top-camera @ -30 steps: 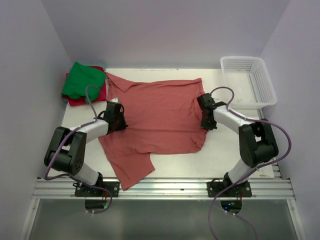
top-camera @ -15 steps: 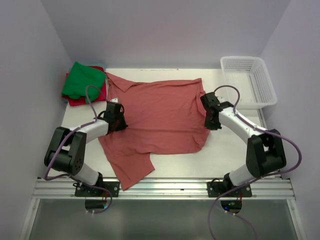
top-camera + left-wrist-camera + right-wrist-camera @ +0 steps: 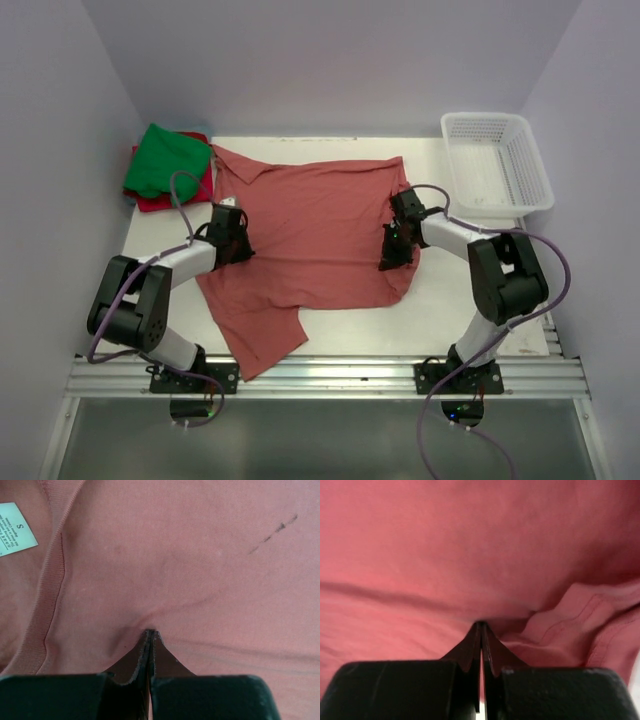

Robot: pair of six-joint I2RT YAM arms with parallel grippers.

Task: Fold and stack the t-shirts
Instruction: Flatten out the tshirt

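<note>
Right end effector (image 3: 390,258) slid away from the basket (image 3: 495,165); it and left end effector (image 3: 243,250) are closed, pressing on the brick-red t-shirt (image 3: 310,230).

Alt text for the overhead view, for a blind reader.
A faded brick-red t-shirt lies spread on a white table, with the left gripper and right gripper each shut and pressing on cloth at opposite sides. A green t-shirt sits atop a red-pink one far left; a white basket stands far right.

Green tee (image 3: 160,158) hides most of the red-pink tee (image 3: 168,202); label (image 3: 15,527) print too small to read
</note>
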